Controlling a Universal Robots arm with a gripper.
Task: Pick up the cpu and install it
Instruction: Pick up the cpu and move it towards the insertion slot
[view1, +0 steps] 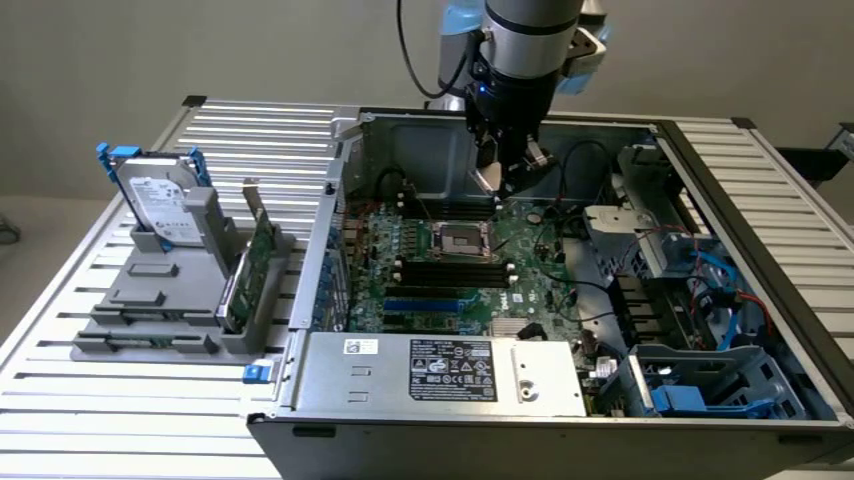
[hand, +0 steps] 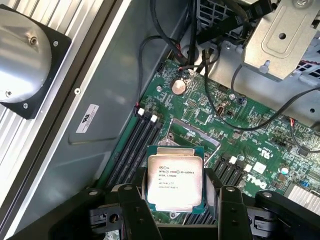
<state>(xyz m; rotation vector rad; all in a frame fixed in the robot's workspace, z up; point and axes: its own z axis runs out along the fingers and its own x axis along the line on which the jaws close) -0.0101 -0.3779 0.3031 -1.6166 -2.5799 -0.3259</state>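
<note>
1. Exterior view, hand. The hand (view1: 505, 180) hangs at the end of the arm inside the open computer case (view1: 414, 140), above the green motherboard (view1: 534, 270).
2. Exterior view, socket. The square metal-framed socket (view1: 461, 240) lies on the motherboard below the hand, a little toward the exterior view's left.
3. Exterior view, surface and room. A slatted metal surface (view1: 134, 400) carries the case. Well apart from the hand, toward the exterior view's left, a grey holder (view1: 147, 310) keeps a hard drive with a blue bracket (view1: 160, 205) upright, with a circuit card (view1: 260, 260) standing on edge beside it. A plain grey wall (view1: 200, 50) lies behind.
4. Wrist view, hand and cpu. The hand (hand: 176, 195) stands wide and grips the cpu (hand: 175, 180). Its black fingers (hand: 131, 202) press on two opposite edges of the chip. The cpu sits midway between the fingers, with its printed silver top facing the camera and a thin green rim around it.
5. Wrist view, below the hand. The socket (hand: 195, 132) lies directly beneath the held cpu and is partly covered by it. The two do not touch. Dark memory slots (hand: 132, 145) run beside the socket. A coin cell (hand: 179, 86) and black cables (hand: 150, 45) lie farther from the hand on the motherboard (hand: 210, 110).
</note>
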